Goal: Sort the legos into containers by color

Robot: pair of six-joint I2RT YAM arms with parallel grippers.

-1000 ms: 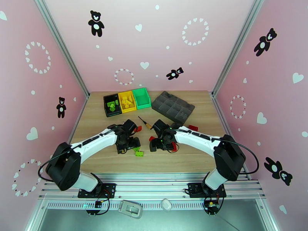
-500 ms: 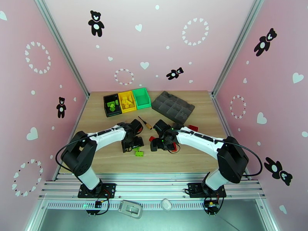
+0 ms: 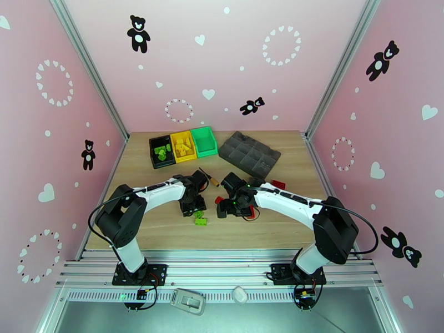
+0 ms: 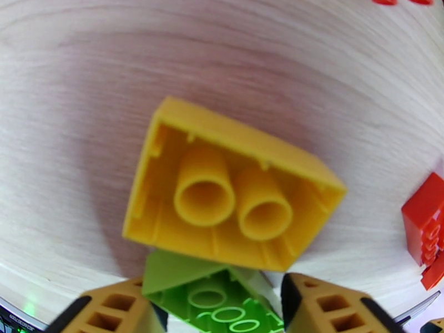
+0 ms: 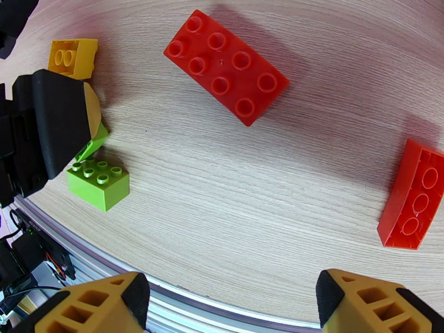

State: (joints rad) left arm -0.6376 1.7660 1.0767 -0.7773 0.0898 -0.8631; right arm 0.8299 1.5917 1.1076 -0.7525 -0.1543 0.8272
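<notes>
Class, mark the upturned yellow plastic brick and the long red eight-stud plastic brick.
Upturned yellow plastic brick (image 4: 230, 191): left wrist view, between its underside tubes.
Long red eight-stud plastic brick (image 5: 226, 66): right wrist view, centre of studded top.

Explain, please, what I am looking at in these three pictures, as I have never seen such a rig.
Two robot arms are bolted at a table's edge. One picture looks down from above; the other two come from a camera on each wrist. On the table lie red bricks, a yellow brick, a loose green brick, three bins, a grey tray and a screwdriver. The left end effector seems to grip a second green brick; the right end effector hangs open.
</notes>
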